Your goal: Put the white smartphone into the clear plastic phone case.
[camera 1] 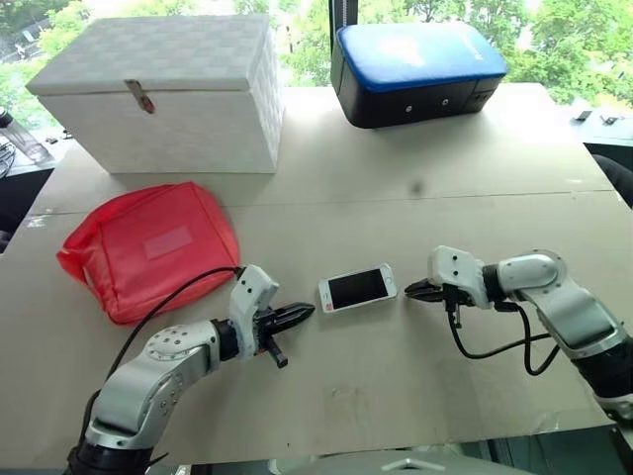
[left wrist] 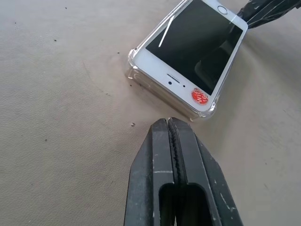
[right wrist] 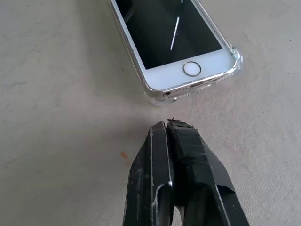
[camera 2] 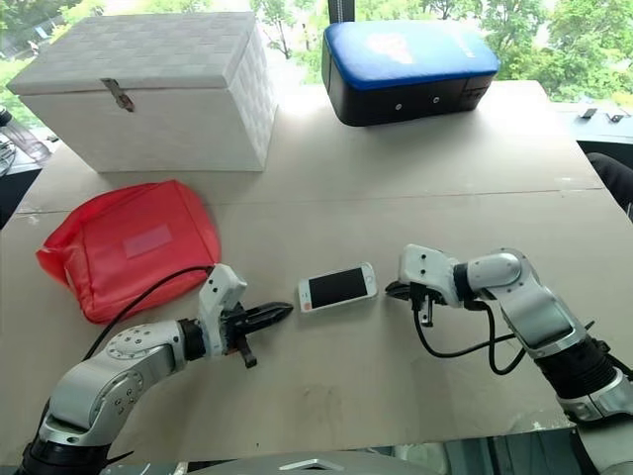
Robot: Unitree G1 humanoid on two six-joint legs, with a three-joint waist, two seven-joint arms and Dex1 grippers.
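- Nearest, the left gripper (camera 1: 297, 315) hovers low at the near left of the table (camera 1: 396, 188), its two black fingers pressed together on nothing, tip aimed at the phone's left end.
- One white smartphone (camera 1: 358, 288) lies flat, screen up, in the middle of the table between the two grippers, touching neither.
- One clear plastic phone case (left wrist: 135, 71) is around it: in the wrist views a transparent rim and bumper corners wrap the phone's edges, so the phone looks already seated. I cannot tell whether every corner is fully snapped in.
- The right gripper (camera 1: 423, 291) sits just beside the phone's right end, where the home button is, fingers likewise pressed together and empty.
- Handling, as a judgement: the phone is light, stiff and slick, with a glass face that could scratch or crack. The case is thin, flexible at the rim and slippery.
- It is best held across the long edges near the middle, or pressed down at the corners rather than on the screen. A push at one end would probably slide it across the smooth table.
- Farther left, one red pouch (camera 1: 148, 247), soft and well apart from the phone.
- Farthest, one white lidded box (camera 1: 168, 94) at the left and one blue-topped black case (camera 1: 415, 69) at the right.
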